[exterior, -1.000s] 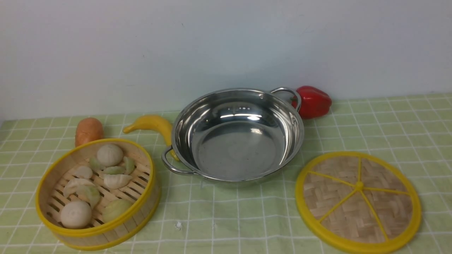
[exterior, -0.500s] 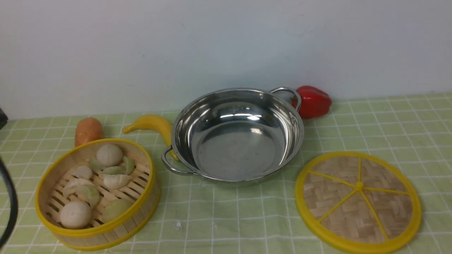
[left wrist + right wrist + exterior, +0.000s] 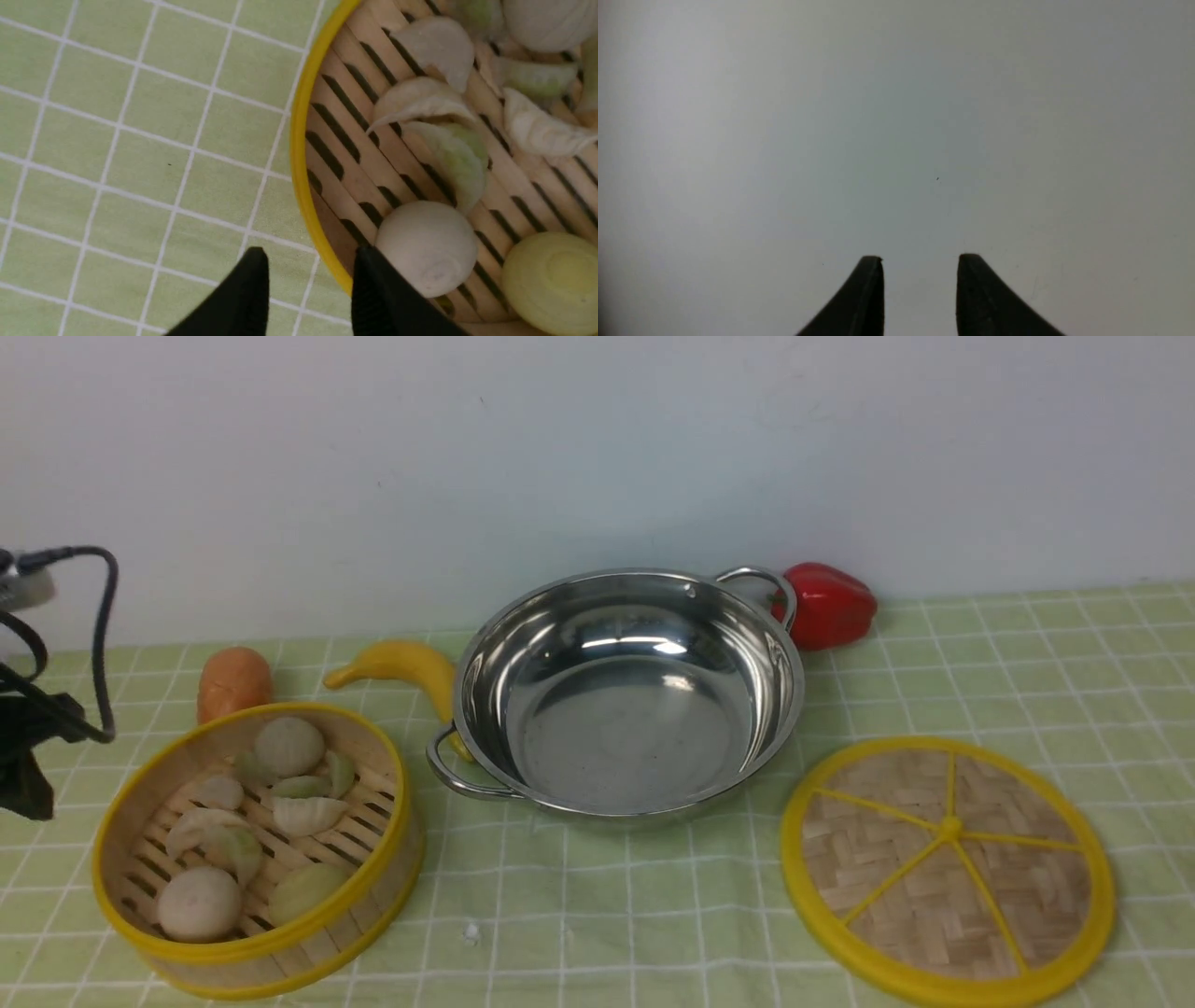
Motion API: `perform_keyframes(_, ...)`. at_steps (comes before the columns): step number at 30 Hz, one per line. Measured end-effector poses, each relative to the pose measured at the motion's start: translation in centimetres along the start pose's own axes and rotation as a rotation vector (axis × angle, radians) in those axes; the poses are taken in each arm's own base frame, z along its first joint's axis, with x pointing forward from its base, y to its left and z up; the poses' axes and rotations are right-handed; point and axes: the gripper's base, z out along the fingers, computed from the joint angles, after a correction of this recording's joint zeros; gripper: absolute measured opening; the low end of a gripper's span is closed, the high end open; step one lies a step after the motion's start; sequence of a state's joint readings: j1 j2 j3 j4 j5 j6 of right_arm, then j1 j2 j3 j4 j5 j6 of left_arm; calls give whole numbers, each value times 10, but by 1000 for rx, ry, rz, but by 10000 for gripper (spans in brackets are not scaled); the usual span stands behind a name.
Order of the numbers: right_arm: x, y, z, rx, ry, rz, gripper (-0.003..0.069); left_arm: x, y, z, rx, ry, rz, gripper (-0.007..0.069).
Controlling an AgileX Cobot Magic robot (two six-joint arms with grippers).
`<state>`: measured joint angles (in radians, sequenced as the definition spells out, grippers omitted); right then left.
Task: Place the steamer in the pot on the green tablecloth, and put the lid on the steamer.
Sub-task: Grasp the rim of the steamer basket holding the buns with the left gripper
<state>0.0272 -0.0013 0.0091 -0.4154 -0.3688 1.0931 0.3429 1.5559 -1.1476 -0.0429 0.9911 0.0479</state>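
The steamer point(image 3: 252, 849), a bamboo basket with yellow rims and toy dumplings and buns inside, stands on the green tablecloth point(image 3: 597, 915) at the front left. The empty steel pot point(image 3: 625, 700) stands in the middle. The lid point(image 3: 948, 868) lies flat at the front right. My left arm point(image 3: 23, 756) shows at the far left edge, beside the steamer. In the left wrist view my left gripper point(image 3: 310, 252) is open above the steamer's yellow rim point(image 3: 299, 154), one finger over the cloth, the other over a white bun point(image 3: 427, 247). My right gripper point(image 3: 920, 257) is open and empty, facing a plain grey wall.
A yellow banana point(image 3: 401, 667) lies against the pot's left side, behind its near handle. An orange-brown toy food point(image 3: 233, 683) stands right behind the steamer. A red pepper point(image 3: 826, 605) lies behind the pot's far handle. A white wall runs along the back.
My left arm and its cable have come into the front view at the left edge, lower and further in than half a second ago. The steamer, pot and lid have not moved.
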Motion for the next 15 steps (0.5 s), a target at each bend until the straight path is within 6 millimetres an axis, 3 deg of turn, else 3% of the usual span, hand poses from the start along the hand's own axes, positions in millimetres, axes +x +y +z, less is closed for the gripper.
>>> perform_keyframes(9,2,1,0,-11,24,47,240,-14,1,51,16,50,8,243)
perform_keyframes(15,2,2,0,-21,20,60,240,-18,2,69,14,57,6,243)
